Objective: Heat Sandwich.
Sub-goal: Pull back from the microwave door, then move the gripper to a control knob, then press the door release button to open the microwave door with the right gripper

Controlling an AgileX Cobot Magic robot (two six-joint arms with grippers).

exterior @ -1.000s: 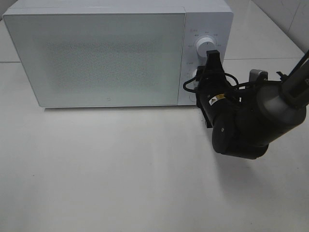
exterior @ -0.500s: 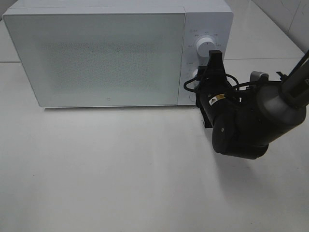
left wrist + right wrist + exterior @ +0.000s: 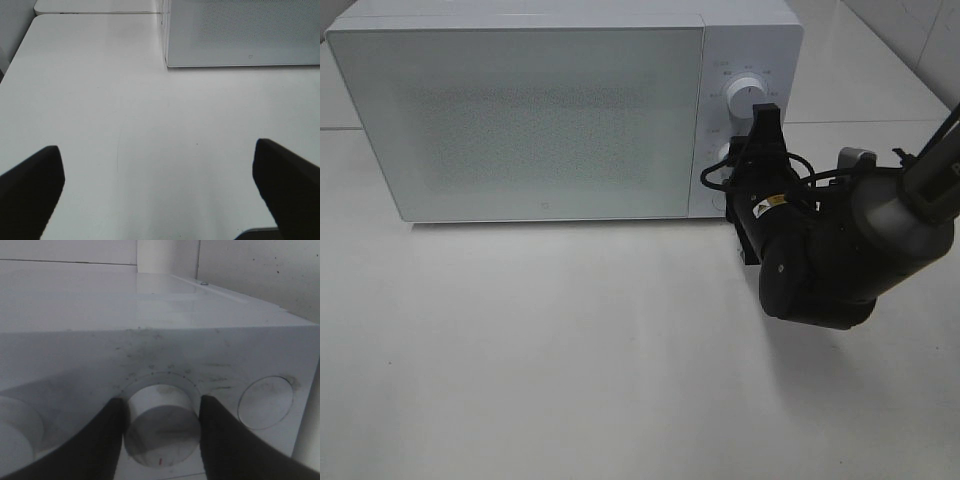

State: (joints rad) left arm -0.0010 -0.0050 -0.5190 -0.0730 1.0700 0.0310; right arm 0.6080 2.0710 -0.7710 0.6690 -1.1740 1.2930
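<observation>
The sandwich shows in none of the views, and whether it lies behind the closed door of the white microwave point(image 3: 520, 120) cannot be told. On the control panel at the microwave's right end, the right tool point(image 3: 750, 150) pinches the lower dial point(image 3: 162, 422), its dark fingers point(image 3: 95, 445) pressed against opposite sides of the white knob. The upper dial point(image 3: 747, 95) sits just beyond the grip, and a flat round button point(image 3: 265, 402) lies on the lower dial's other side. The right arm reaches in from the right over the white tabletop point(image 3: 570, 350). The left tool point(image 3: 160, 190) hangs with its jaws spread wide over bare tabletop, near the microwave's front left corner and holding nothing.
</observation>
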